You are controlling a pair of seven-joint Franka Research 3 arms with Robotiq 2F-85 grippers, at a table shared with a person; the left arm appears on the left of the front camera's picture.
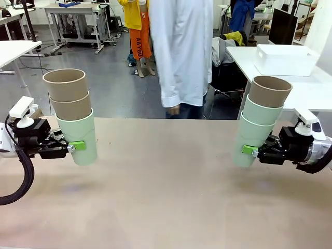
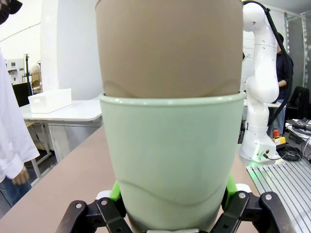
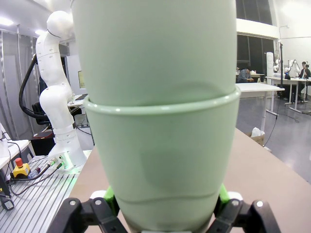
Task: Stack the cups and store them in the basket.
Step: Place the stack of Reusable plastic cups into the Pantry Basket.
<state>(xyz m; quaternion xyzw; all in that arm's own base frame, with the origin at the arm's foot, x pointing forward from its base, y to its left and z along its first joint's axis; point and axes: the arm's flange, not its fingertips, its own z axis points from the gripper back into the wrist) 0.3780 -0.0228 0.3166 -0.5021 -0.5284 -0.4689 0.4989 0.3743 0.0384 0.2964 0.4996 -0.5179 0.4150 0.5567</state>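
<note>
Cups (image 1: 65, 84), all six, nested into two stacks of three and held well apart over the tan desk (image 1: 166, 187). At 9 o'clock in the front view: left stack (image 1: 78, 132), mint green at the bottom, two tan-brown above, leaning slightly toward 11 o'clock. Clamped low on its mint cup by the left tool (image 1: 79, 147), closed on it from the 9 o'clock side, green pad flat against the cup wall. At 3 o'clock: right stack (image 1: 258, 124), two mint green below, one tan-brown on top, leaning slightly toward 1 o'clock. Gripped near the base of its lowest mint cup by the right tool (image 1: 248, 151), reaching in from the 3 o'clock side and closed tight on that cup. Both stack bases apparently lifted clear of the desk, faint shadows beneath. From the left wrist: mint rim across the middle, tan-brown cup rising out of it toward 12 o'clock, green fingers (image 2: 114, 193) pressed to both flanks near 6 o'clock. From the right wrist: one mint cup seated in another, green fingers (image 3: 110, 198) hugging the lower one near 6 o'clock. White basket (image 1: 287, 62) at 2 o'clock on a separate side desk (image 1: 311, 91), well apart from both stacks. Person (image 1: 181, 52) in a white coat at 12 o'clock beyond the far edge, one hand (image 1: 174, 110) hanging down.
</note>
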